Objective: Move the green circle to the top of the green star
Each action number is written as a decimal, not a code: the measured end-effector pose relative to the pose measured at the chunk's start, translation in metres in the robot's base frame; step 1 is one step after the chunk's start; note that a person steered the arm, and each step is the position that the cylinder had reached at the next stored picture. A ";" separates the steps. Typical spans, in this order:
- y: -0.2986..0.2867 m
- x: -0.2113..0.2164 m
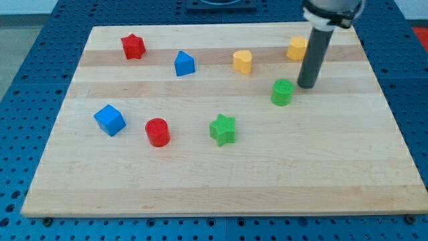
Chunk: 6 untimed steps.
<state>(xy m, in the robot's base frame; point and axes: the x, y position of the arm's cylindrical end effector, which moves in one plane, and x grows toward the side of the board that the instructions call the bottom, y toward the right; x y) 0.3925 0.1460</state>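
A blue cube (110,120) sits at the left of the wooden board (221,187), with a red star (133,46) in the upper left. Next come a red cylinder (158,132), a blue block (184,63) with a peaked top, and the green star (223,129) near the middle. A yellow block (243,61) lies above. The green circle (283,92), a short ribbed cylinder, stands right of centre, up and right of the green star and well apart from it. My tip (307,86) rests just beside its right edge; it is a plain rod, holding nothing. Whether they touch, I cannot tell. A second yellow block (297,48) sits behind the rod.
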 end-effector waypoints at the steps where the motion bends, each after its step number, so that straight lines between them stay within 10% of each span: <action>1: -0.036 0.031; 3: -0.095 0.041; 6: -0.020 0.131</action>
<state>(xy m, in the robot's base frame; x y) 0.5235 0.1256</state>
